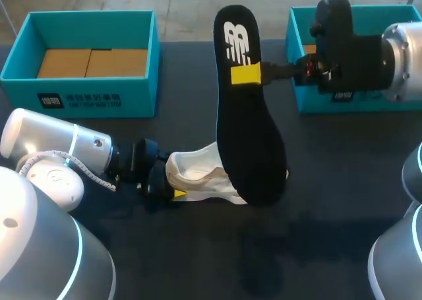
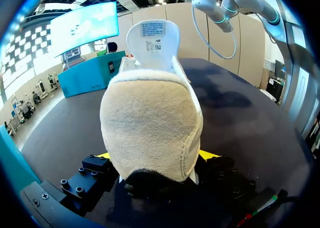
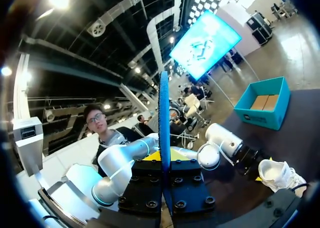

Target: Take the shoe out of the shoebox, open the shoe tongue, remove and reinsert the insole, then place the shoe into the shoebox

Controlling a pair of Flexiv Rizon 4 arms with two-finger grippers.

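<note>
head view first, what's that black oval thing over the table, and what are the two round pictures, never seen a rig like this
This is a robot with two arms at a dark table. The head view looks down from above and behind it; each round picture comes from a camera on one arm's wrist, looking along its fingers. The black oval is a shoe's insole, held above the table by the right gripper, pinched from both sides. The left gripper clamps the heel of a white shoe on the table; its wrist view shows that heel close up. Two open teal boxes stand at the far side: the left shoebox and the right shoebox.
</note>
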